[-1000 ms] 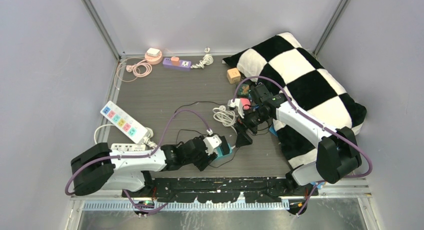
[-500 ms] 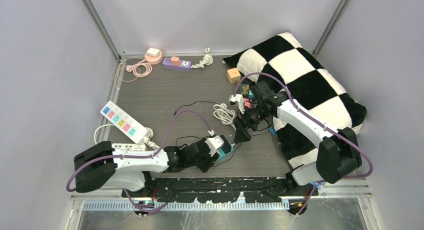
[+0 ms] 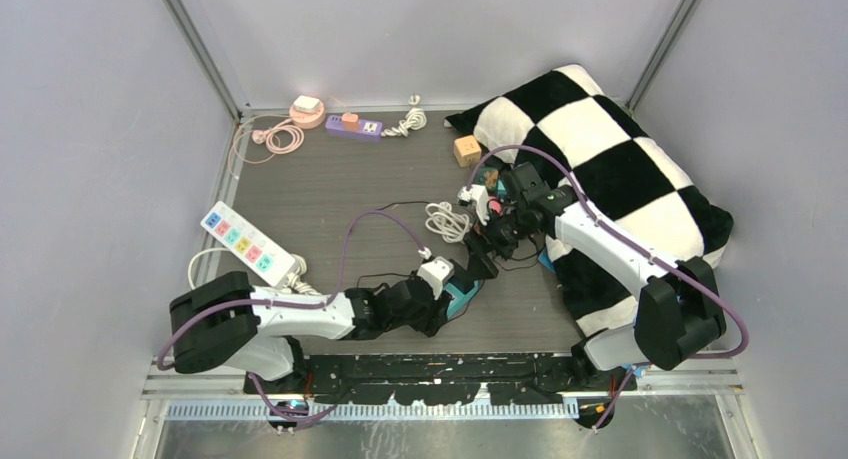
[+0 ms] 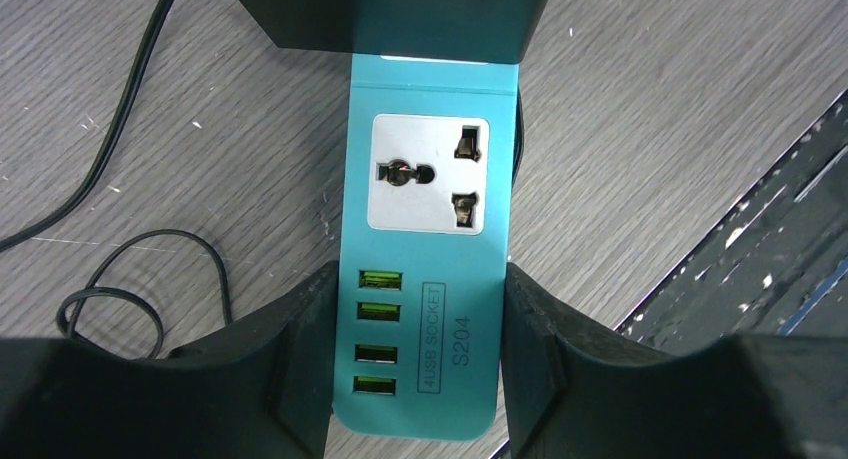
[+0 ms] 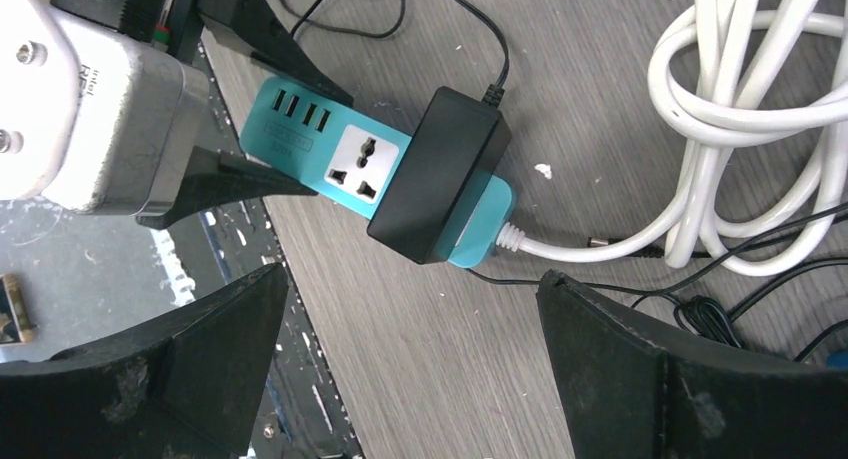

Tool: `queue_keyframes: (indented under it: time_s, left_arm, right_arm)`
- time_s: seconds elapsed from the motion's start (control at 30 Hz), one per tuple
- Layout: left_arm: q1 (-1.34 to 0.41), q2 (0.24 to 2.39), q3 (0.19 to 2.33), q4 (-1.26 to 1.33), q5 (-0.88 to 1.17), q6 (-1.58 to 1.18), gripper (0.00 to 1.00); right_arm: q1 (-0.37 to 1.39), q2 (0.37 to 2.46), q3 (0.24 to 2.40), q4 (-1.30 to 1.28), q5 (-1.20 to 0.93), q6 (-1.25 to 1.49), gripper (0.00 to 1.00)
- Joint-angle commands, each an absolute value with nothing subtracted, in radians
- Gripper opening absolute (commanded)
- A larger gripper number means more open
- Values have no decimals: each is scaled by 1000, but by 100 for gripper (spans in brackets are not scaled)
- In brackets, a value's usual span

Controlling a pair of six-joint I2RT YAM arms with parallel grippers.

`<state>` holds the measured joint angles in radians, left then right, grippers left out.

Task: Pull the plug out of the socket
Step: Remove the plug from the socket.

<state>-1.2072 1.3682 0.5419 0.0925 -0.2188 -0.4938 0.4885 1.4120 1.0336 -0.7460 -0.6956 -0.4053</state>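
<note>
L gripper (image 4: 418, 314): two black fingers (image 4: 300, 359) pinch the USB end of a teal plastic power strip (image 4: 425, 249), one finger pressed to each long side. The fingers' bases run off the bottom of the L wrist view. Between the fingers the strip shows four green USB ports (image 4: 378, 329), then a free grey multi-pin outlet (image 4: 425, 174).

At the strip's far end, well clear of the L fingers, sits a black rectangular plug adapter (image 5: 438, 174), still seated in the strip. The L wrist view cuts it off at the top edge, so only its near side shows.

R gripper (image 5: 412, 279) has jaws spread wide, holding nothing. In its wrist view the plug lies in line w/ the gap btw the fingers, touching neither. How high the gripper is above the plug can't be told.

From overhead, both grippers crowd together and cover most of strip & plug; only a sliver of teal shows.

A thin black wire (image 5: 470, 29) leaves the adapter's top. A white cord (image 5: 570, 247) exits the strip's end. A coiled white cable (image 5: 740, 79) lies near on the grey wood-grain table (image 4: 650, 129). A black-and-white checked pillow (image 3: 610, 149) lies on the R side.
</note>
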Motion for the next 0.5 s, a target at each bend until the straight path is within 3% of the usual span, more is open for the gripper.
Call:
queue_keyframes:
  time_s: [0.0, 0.33, 0.47]
  left_arm:
    - [-1207, 1385, 578, 217, -299, -589, 0]
    - [-1210, 1437, 576, 286, -317, -645, 0]
    - [-1209, 1435, 571, 291, -326, -657, 0]
  right_arm:
    - [499, 1403, 1014, -652, -635, -344, 100]
    - [531, 1441, 977, -552, -590, -283, 99]
    - [555, 1453, 979, -535, -582, -271, 88]
